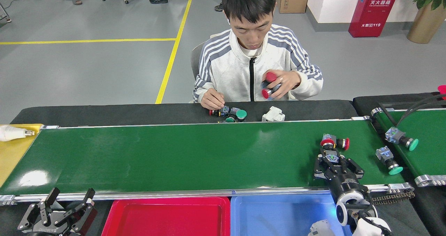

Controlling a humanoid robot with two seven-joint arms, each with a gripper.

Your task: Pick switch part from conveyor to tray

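The conveyor [174, 156] is a wide dark-green belt with silver rails. Near its right end stand two red-capped switch parts. The nearer switch part [331, 157] has a grey-blue body and sits between the fingers of my right gripper [332, 158], which reaches over the front rail and looks shut on it. The other red switch part [339, 143] lies just behind it. A red tray [167, 229] and a blue tray [278, 225] sit below the front rail. My left gripper [71, 193] hangs open at the bottom left, holding nothing.
A green-capped switch [388, 159] lies at the conveyor's right end, and another [400, 139] on the smaller belt [425, 156] to the right. Behind the conveyor a person holds red parts [270, 84], with more parts [228, 113] and a white block [273, 115] on the black table. A yellow surface [14, 152] is at the left.
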